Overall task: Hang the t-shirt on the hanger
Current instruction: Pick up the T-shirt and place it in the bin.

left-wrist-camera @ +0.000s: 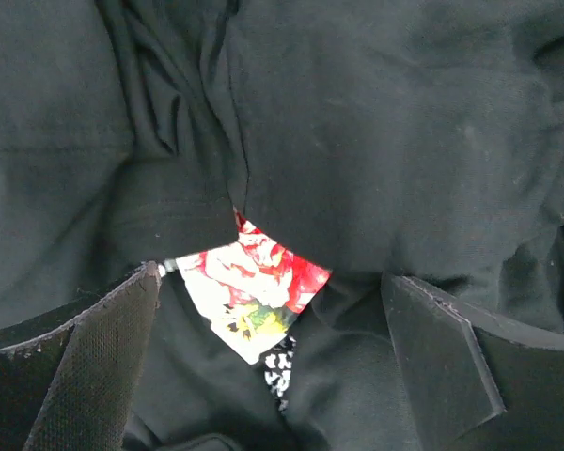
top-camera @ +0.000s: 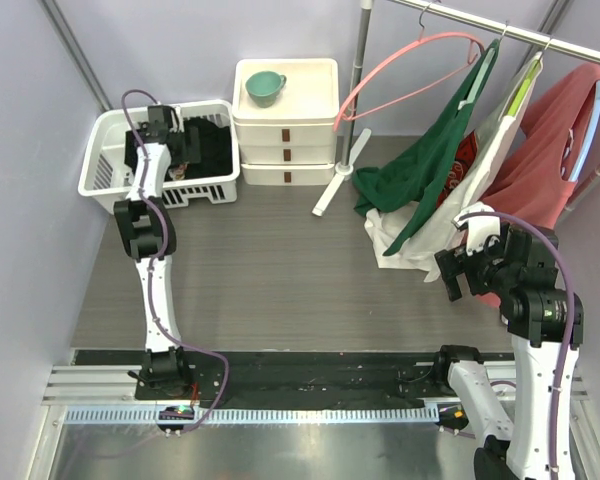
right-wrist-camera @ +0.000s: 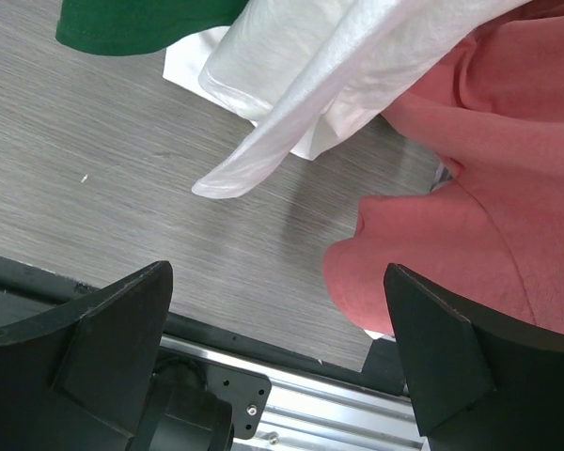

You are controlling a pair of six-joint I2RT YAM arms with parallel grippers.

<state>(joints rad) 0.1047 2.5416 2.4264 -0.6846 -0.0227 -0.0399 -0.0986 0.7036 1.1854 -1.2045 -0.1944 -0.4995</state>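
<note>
1. We judge this to be the first step, picking up the t-shirt. It lies crumpled in a white slatted basket at the far left of the table, and the left gripper reaches down into that basket.
2. The left fingers are spread wide and hold nothing. They hover close over the black cloth. Between them the t-shirt's floral print shows through a gap in the folds.
3. The right gripper is also spread wide and empty. It hangs above the grey wood-grain table, beside a salmon garment and a white garment.
4. The hanger is thin, pink and curved. It hangs from a metal rail at the far right, well apart from the basket.
5. We think the next move calls for lowering the left gripper and pinching a fold of black cloth.
6. The t-shirt looks soft, matte and limp, so we expect it to sag and trail when lifted. The hanger looks stiff and smooth.
</note>
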